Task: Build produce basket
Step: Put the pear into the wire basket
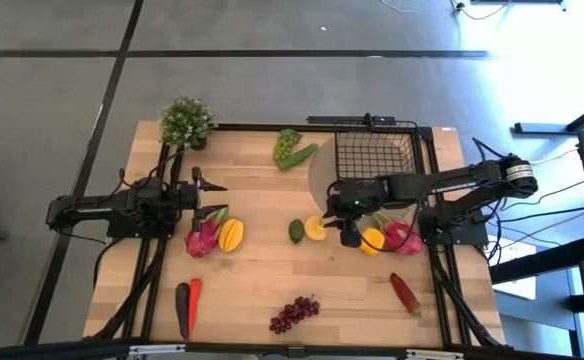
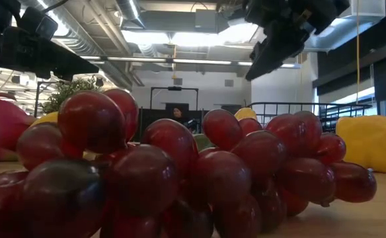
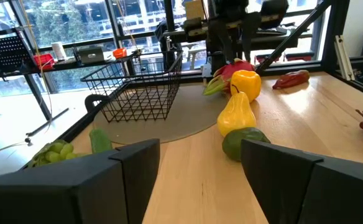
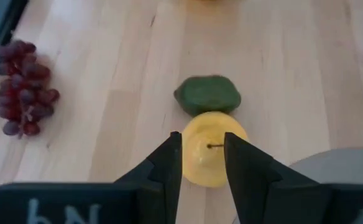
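Right gripper (image 4: 203, 163) hovers above yellow pear-shaped fruit (image 4: 212, 155), fingers parted, straddling stem, lined up to grab; basket (image 1: 374, 152) empty behind. Left gripper (image 3: 197, 171) wide apart, waiting near dragon fruit (image 1: 203, 238).

desk (image 1: 262, 270): light wood, black-framed | potted plant (image 1: 185, 122): small, bushy, green, stood on the desk's far left corner | round mat (image 3: 169, 118): grey, lay flat on the desk's far right part | floor (image 1: 62, 120): grey with dark lines, around the desk | person (image 2: 178, 113): seated far beyond the desk
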{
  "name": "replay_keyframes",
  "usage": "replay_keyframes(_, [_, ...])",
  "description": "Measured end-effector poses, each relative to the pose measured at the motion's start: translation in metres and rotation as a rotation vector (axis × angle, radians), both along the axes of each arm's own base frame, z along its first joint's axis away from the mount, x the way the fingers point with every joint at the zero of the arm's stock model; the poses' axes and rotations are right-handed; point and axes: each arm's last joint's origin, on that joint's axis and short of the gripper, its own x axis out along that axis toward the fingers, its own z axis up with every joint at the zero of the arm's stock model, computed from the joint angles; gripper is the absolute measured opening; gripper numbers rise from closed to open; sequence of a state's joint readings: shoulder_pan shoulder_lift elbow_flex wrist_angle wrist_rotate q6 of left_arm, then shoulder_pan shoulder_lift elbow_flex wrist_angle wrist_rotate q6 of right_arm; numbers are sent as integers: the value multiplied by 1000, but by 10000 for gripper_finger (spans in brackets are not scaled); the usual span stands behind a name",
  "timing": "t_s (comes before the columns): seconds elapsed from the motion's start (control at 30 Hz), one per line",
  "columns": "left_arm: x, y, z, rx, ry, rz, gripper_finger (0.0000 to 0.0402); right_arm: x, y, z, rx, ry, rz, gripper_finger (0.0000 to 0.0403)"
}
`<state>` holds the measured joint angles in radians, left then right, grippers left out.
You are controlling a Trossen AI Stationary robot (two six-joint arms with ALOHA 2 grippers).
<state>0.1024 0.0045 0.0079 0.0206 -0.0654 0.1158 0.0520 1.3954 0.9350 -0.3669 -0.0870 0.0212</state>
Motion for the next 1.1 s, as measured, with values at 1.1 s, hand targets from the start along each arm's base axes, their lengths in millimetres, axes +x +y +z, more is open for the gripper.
replay_keyframes(1.1, [0, 0, 0, -3, 0, -8, 213, 14, -17, -26, 54, 94, -115, 110])
